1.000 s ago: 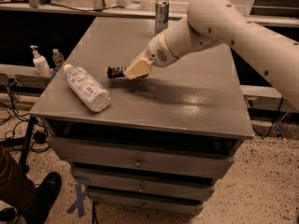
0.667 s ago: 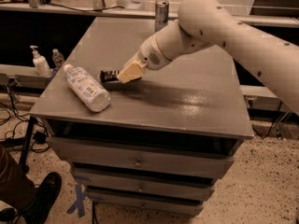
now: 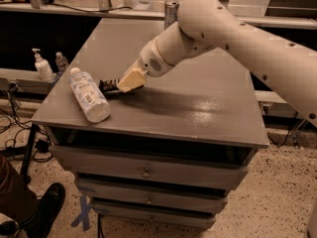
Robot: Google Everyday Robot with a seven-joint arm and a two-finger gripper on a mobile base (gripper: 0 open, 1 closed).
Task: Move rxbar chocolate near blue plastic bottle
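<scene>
Pincer [image 3: 119, 87] releases dark, flat rxbar chocolate [image 3: 106, 85] beside blue plastic bottle [image 3: 89, 94].

Arm [image 3: 233, 33]: thick, rounded casing segments in smooth off-white, with small dark round holes dotted over the surface. Wrist housing [image 3: 158, 63]: cylindrical, the same off-white, with a patch of fine perforated grille. The gripper [image 3: 121, 87]: pale tan-yellow and wedge-shaped, at the arm's narrow end, low over the grey cabinet top [image 3: 198, 108].
</scene>
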